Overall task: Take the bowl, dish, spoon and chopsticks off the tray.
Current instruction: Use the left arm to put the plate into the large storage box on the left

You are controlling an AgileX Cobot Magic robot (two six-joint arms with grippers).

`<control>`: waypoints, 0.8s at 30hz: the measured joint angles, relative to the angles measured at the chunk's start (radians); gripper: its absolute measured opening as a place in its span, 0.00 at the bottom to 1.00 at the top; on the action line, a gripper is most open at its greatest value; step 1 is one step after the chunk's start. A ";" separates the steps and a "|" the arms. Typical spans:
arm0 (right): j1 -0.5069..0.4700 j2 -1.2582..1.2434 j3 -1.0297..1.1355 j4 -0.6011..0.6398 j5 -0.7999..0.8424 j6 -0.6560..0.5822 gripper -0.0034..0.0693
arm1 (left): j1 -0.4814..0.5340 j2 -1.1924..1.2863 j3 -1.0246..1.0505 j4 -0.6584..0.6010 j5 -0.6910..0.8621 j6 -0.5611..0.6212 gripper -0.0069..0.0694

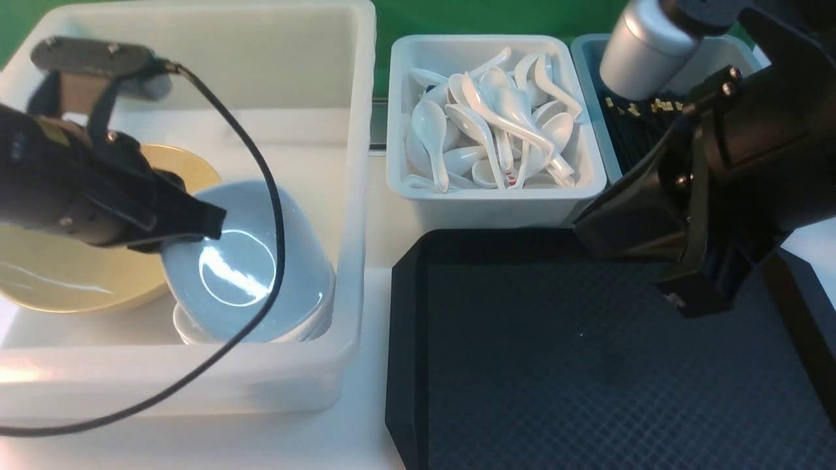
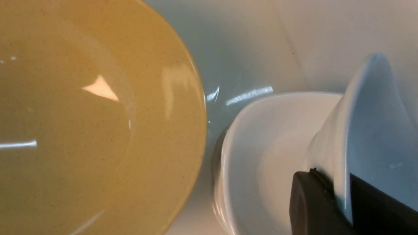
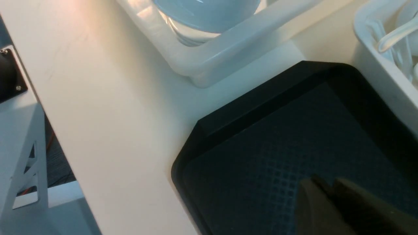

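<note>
Pinching the dish (image 2: 369, 130), left end effector (image 2: 339, 191), right end effector (image 3: 329, 195) closed.

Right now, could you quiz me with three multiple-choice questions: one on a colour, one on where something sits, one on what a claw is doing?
1. The tray is: A black; B white; C green.
2. The yellow bowl lies: A on the tray; B in the big white tub; C under the tray.
3. The left gripper is: A open, empty; B shut on the bowl; C shut on a tilted white dish.
Answers: 1 A, its textured surface is black; 2 B, the tub's walls surround it; 3 C, its fingers pinch the dish's rim.
</note>
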 joint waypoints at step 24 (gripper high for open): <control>0.000 0.000 0.000 0.002 0.022 -0.033 0.18 | 0.000 -0.044 -0.133 0.158 0.181 -0.050 0.89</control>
